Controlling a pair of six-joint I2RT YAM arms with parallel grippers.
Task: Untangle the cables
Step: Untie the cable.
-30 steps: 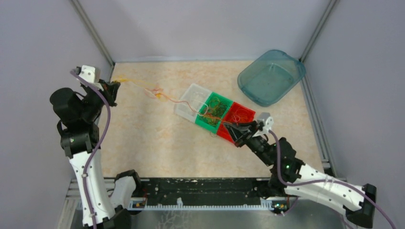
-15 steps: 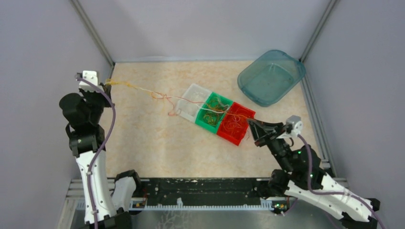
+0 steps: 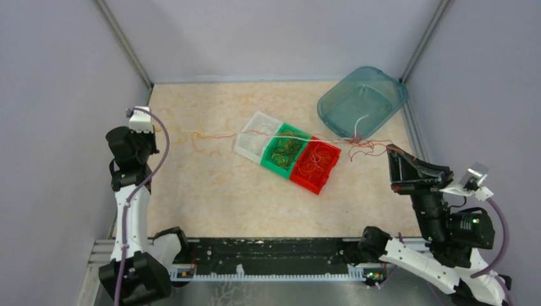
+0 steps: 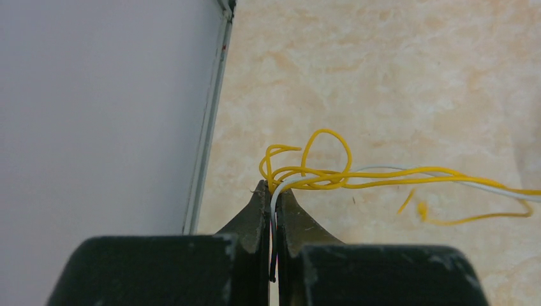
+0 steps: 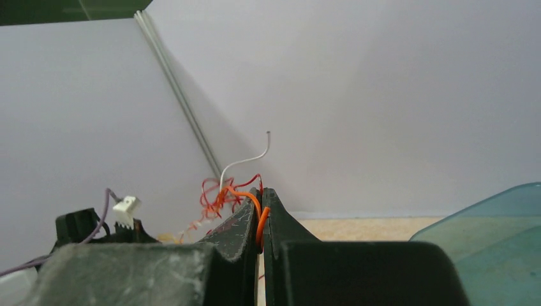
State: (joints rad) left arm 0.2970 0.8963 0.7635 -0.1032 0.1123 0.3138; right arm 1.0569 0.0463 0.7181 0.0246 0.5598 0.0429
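Note:
The cables are pulled into a long thin line (image 3: 214,135) from my left gripper (image 3: 155,136) to my right gripper (image 3: 390,152), passing over the sorting tray. A red and orange knot (image 3: 358,141) with a white wire end hangs just left of the right gripper. The left gripper (image 4: 275,189) is shut on a white wire and yellow cables (image 4: 325,176) low over the table by the left wall. Raised in the air, the right gripper (image 5: 261,191) is shut on an orange cable (image 5: 260,220), with a red tangle (image 5: 215,194) beyond its tips.
A three-part tray (image 3: 250,145) lies mid-table; its green (image 3: 284,150) and red (image 3: 314,164) compartments hold loose cable loops. A teal bin (image 3: 362,102) sits at the back right, near the right gripper. Grey walls close in the table on three sides.
The right gripper pulled back from the tray to the right and upward, pulling the knot clear of the tray. The left gripper shifted nearer along the left wall. The cable line stretched longer.

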